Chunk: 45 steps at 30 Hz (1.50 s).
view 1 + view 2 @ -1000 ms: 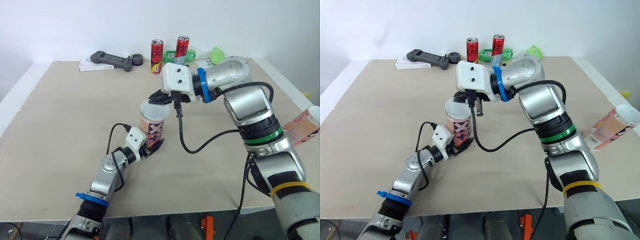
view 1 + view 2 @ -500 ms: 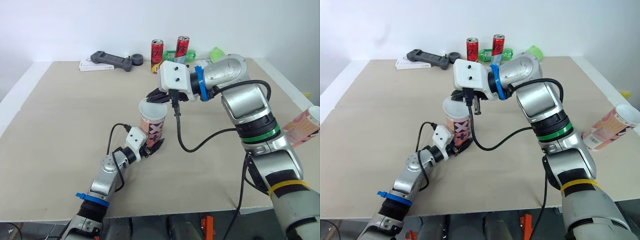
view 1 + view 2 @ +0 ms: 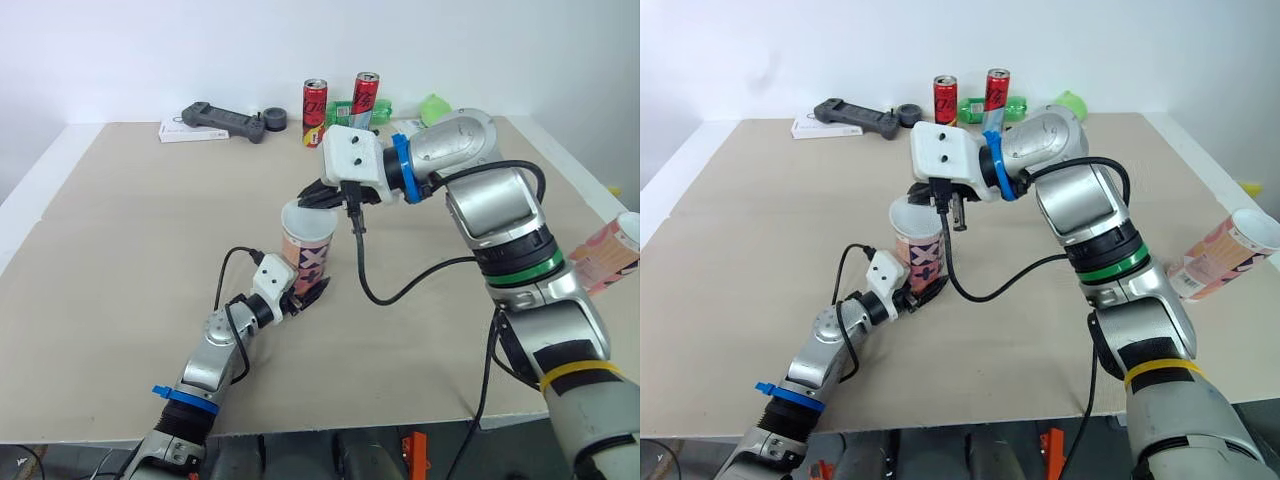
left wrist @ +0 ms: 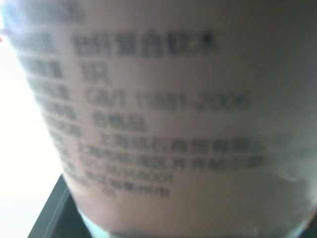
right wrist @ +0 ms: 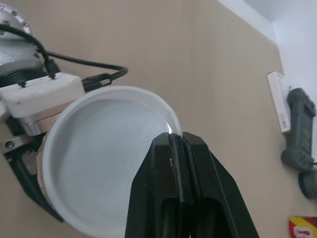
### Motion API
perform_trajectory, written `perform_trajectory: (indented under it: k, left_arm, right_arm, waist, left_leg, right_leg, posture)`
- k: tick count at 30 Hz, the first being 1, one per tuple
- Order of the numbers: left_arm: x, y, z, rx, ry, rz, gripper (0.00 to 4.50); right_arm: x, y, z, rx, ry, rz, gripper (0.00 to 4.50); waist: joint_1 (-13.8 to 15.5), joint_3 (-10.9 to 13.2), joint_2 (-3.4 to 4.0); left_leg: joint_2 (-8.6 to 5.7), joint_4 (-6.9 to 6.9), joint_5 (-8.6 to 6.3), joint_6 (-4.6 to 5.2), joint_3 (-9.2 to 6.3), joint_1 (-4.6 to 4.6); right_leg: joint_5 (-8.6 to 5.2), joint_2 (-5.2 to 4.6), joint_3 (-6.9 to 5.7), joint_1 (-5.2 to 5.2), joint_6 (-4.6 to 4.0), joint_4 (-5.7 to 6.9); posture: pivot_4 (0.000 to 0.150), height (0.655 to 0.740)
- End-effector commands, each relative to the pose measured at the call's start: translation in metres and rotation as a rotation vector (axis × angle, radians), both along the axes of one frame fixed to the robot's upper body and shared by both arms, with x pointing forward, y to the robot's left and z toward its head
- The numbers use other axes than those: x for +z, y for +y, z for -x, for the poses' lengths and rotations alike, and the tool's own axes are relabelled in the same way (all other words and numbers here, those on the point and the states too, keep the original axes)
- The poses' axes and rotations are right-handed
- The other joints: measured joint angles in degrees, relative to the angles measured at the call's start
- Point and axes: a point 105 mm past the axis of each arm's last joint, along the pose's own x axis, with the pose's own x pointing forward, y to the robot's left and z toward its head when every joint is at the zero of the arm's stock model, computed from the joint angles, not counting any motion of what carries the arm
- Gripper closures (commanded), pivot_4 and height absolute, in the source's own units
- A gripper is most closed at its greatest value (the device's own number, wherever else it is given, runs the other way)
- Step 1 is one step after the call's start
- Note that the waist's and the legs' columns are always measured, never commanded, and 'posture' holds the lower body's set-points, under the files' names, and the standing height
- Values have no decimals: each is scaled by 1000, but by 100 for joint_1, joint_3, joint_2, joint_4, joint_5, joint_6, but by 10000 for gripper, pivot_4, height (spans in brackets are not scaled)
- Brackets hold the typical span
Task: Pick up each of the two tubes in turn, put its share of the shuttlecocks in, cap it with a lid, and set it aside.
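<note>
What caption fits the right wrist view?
Right gripper pinches the rim of the white lid atop the shuttlecock tube gripped by the left gripper.

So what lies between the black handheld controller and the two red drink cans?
A dark grey round object, beside the black handheld controller, left of the red drink cans; both eye views show it.

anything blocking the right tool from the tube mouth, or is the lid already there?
Nothing visible stands in the way. The right tool is shut on the rim of the lid, which sits over the mouth of the tube, held upright by the left tool.
</note>
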Motion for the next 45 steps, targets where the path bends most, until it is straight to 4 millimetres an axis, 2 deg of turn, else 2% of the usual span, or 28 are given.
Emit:
perform_trajectory:
  k: [1, 19, 23, 30, 45]
  left_arm:
    - [-22, 2, 3, 10, 83, -27, 15229]
    - [-22, 3, 3, 13, 82, -28, 15229]
    - [-22, 4, 3, 13, 83, -29, 15229]
    - [-22, 4, 3, 14, 82, -29, 15229]
    - [-22, 3, 3, 14, 85, -28, 15229]
  right_arm:
    - [-1, 3, 10, 44, 0, 26, 44411]
    - [-16, 5, 10, 52, 14, 52, 44411]
    - [-10, 8, 9, 51, -5, 26, 44411]
    - [17, 14, 2, 32, -75, -82, 44411]
    - [12, 7, -3, 18, -46, -81, 44411]
  waist:
    - [0, 0, 0]
    - [-4, 0, 0]
    - [-7, 0, 0]
    - [-10, 0, 0]
    - [-9, 0, 0]
  left_leg:
    - [0, -1, 0, 0, -1, 0]
    - [0, -2, -8, -13, -1, 2]
    - [0, -2, -8, -13, -1, 2]
    - [1, -2, -8, -13, 0, 3]
    - [1, -4, -8, -13, 0, 2]
  right_leg:
    - [-1, 0, -1, 0, -1, 0]
    - [-11, 0, 0, 1, 1, -1]
    - [-11, 1, 0, 1, 1, -1]
    - [-10, 1, -1, 0, 1, -1]
    - [-11, 1, -1, -1, 0, -1]
  posture:
    - [1500, 7400]
    - [1500, 7400]
    - [1500, 7400]
    - [1500, 7400]
    - [1500, 7400]
